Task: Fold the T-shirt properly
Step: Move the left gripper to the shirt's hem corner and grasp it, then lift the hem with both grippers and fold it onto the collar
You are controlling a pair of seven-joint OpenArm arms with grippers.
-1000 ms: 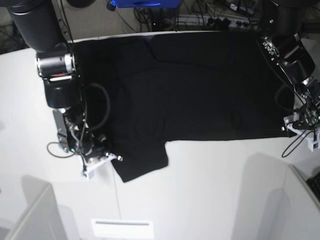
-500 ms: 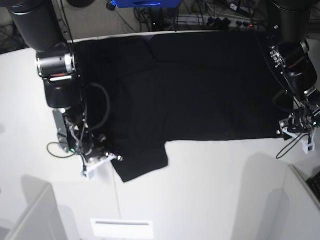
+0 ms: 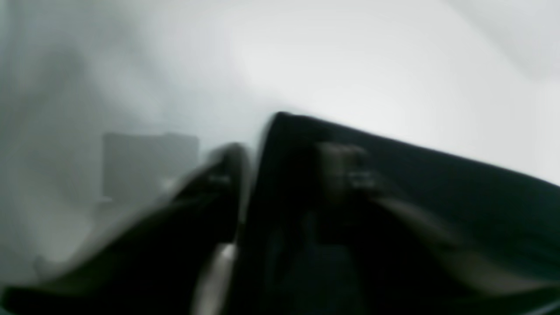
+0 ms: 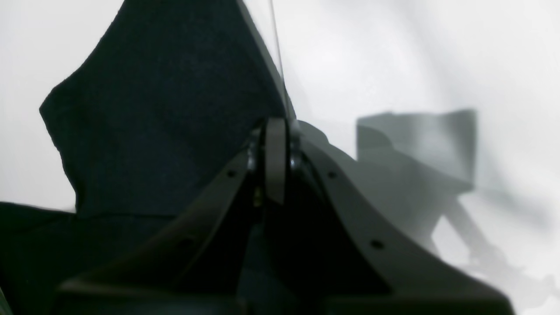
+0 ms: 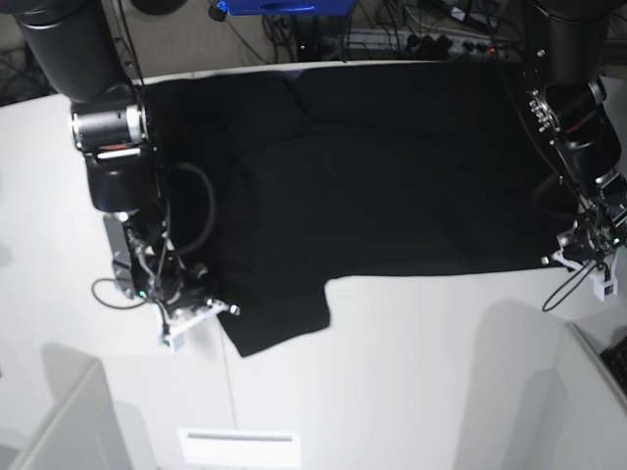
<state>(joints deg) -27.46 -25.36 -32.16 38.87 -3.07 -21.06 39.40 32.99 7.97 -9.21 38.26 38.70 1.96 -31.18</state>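
One T-shirt (image 5: 372, 186) spread flat, plain side up, on white worktop (image 5: 421, 372) | right claw (image 5: 201, 315) pressed together at sleeve edge, pinch uncertain | left claw (image 5: 585, 257) at hem corner, blurred, state cannot tell

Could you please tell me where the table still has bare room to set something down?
The table is bare in front of the T-shirt, between the sleeve by the right gripper and the left gripper. The back is crowded with cloth.
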